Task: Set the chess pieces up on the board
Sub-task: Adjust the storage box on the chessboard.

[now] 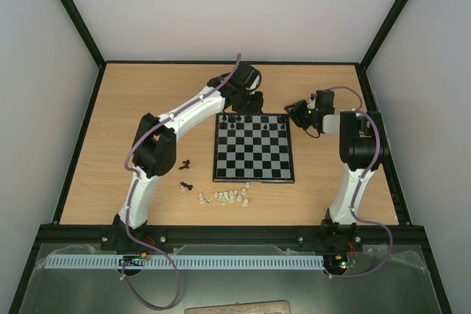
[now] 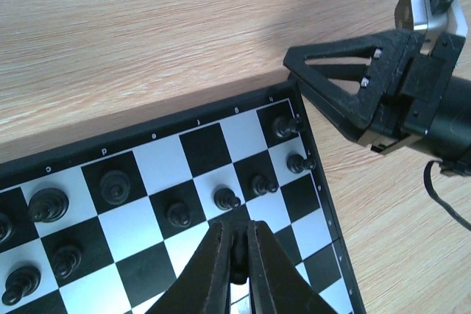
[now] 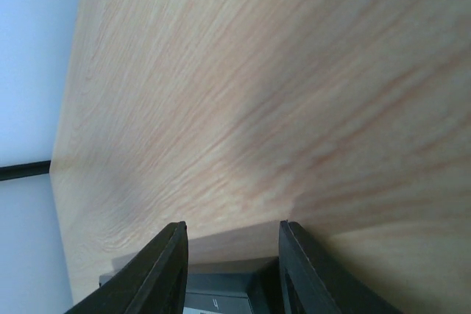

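Observation:
The board (image 1: pixel 254 154) lies mid-table, with several black chess pieces (image 2: pixel 227 198) standing along its far rows. My left gripper (image 2: pixel 237 232) hangs low over the board near the middle of its far edge. It is shut on a black chess piece (image 2: pixel 239 254), which shows as a dark sliver between the fingers. From above, the left gripper (image 1: pixel 252 106) sits at the board's far edge. My right gripper (image 1: pixel 299 115) is at the board's far right corner. In its own view the right gripper (image 3: pixel 232 232) is open and holds nothing. The board's rim (image 3: pixel 221 301) shows low between the fingers.
Two black chessmen (image 1: pixel 185 164) (image 1: pixel 185 186) lie on the wood left of the board. A cluster of whitish chessmen (image 1: pixel 224 197) sits near the board's front left corner. The right gripper's black fingers (image 2: pixel 346 82) show close beside the board's corner in the left wrist view.

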Controlling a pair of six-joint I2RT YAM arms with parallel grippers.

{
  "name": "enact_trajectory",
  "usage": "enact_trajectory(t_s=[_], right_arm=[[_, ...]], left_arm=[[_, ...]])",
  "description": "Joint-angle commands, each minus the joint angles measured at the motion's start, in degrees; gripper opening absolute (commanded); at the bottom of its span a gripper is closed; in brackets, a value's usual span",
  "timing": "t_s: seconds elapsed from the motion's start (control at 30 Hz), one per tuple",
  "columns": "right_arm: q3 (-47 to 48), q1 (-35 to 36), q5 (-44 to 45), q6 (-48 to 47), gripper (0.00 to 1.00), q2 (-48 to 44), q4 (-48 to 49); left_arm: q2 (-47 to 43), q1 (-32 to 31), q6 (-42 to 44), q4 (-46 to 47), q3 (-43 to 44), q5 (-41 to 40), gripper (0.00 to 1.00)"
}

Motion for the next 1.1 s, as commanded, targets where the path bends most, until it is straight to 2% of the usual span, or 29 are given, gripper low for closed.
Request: enact_trajectory(t_s=[0.0,0.73,1.07], right_arm=[[-6.07,0.63,0.73,2.84,0.35,-0.79,-4.24],[-7.09,4.60,1.22,9.90,0.36,-0.31,1.79],[-6.41,1.36,7.77,4.78,0.46,-6.29,-4.88]], left_arm=[[-2.53,0.42,-0.26,0.90,-0.90,0.41,0.02],[-1.08,-0.35,-0.79,1.75,-3.23,1.29,0.02],[3.14,-1.34,-0.78,-2.00,1.70,-0.56,0.02]])
